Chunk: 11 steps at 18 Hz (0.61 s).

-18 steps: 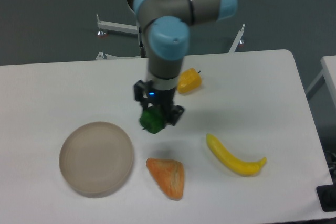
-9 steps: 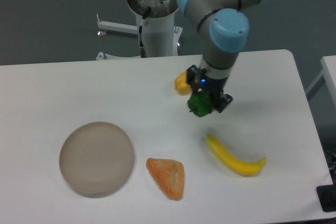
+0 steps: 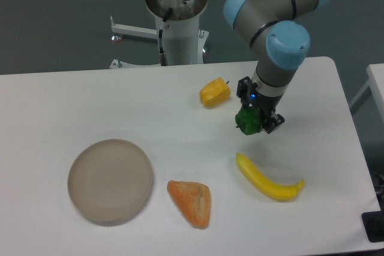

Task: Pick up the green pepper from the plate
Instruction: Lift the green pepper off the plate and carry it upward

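My gripper (image 3: 258,121) is shut on the green pepper (image 3: 247,121), a small glossy dark-green pepper, and holds it above the white table at the right of centre. The plate (image 3: 110,181), a round beige-grey dish with a raised rim, sits empty at the front left, far from the gripper.
A yellow-orange pepper (image 3: 215,92) lies just left of the gripper. A yellow banana (image 3: 267,179) lies in front of it. An orange wedge-shaped piece (image 3: 191,202) lies at the front centre. The arm's base (image 3: 178,25) stands behind the table.
My gripper has carried the green pepper to the right across the table, from near the plate to the right of the yellow-orange pepper. The other things have not moved.
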Available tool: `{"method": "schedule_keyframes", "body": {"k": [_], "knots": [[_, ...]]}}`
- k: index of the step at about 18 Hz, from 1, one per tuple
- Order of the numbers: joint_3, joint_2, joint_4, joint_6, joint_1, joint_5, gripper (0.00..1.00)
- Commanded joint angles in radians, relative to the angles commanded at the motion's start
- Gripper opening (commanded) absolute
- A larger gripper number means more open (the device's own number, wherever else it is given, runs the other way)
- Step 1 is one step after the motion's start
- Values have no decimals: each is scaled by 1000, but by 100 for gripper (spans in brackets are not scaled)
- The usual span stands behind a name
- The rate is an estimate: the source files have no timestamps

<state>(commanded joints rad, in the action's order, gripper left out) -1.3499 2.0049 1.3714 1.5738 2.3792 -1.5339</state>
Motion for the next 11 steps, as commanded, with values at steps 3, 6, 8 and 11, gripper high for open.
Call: {"method": "schedule_keyframes", "body": {"k": [3,6,8,11], "knots": [[0,0,2,26,-5,-34,21],[0,6,0,29,-9,-34,21],[-2,6,0,31,-11,-34,21],[-6,6,-6,35,-11,-34,21]]}}
